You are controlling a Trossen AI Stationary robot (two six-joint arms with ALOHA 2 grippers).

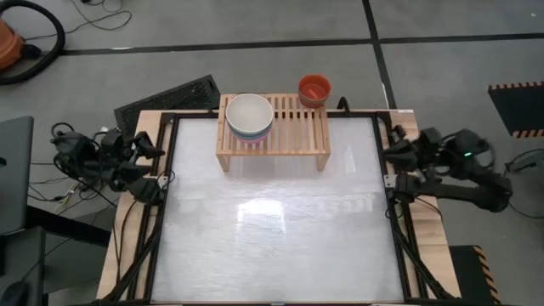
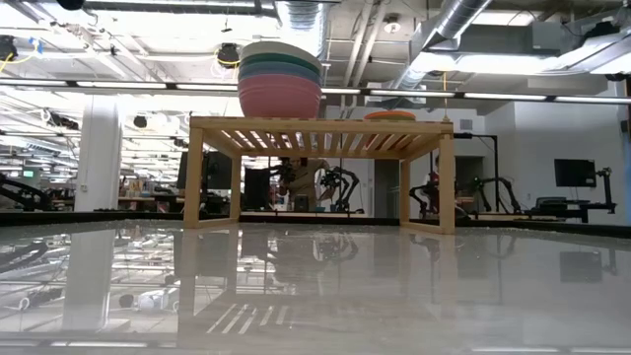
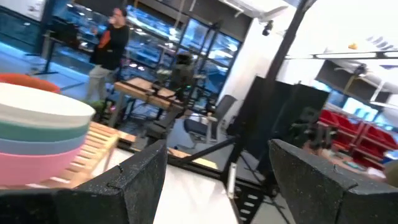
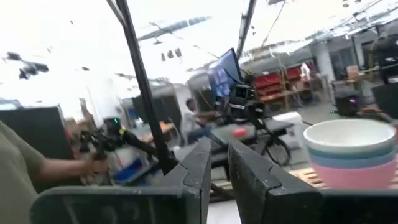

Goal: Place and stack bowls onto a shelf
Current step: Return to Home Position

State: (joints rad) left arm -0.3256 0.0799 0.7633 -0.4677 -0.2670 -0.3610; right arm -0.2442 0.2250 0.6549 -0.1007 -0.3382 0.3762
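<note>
The light-wood shelf (image 1: pixel 297 127) (image 2: pixel 325 126) stands on its two side legs at the table's far middle. On the left part of its slats sits a stack of larger bowls (image 1: pixel 249 117) (image 2: pixel 281 84) (image 3: pixel 37 137) (image 4: pixel 351 152): cream-white on top, then teal, blue-grey and pink. A smaller orange-red bowl (image 1: pixel 314 89) (image 2: pixel 389 115) sits at the shelf's far right corner. My left gripper (image 1: pixel 153 180) (image 3: pixel 217 149) waits open at the table's left edge. My right gripper (image 1: pixel 396 178) (image 4: pixel 219 146) waits at the right edge, its fingers all but together. Both are far from the shelf.
A black slatted panel (image 1: pixel 170 92) lies on the floor beyond the table's far left corner. Black frame rails (image 1: pixel 170 212) run along the table's sides. The glossy table top (image 1: pixel 272 229) in front of the shelf is bare. People (image 3: pixel 109 43) stand in the room behind.
</note>
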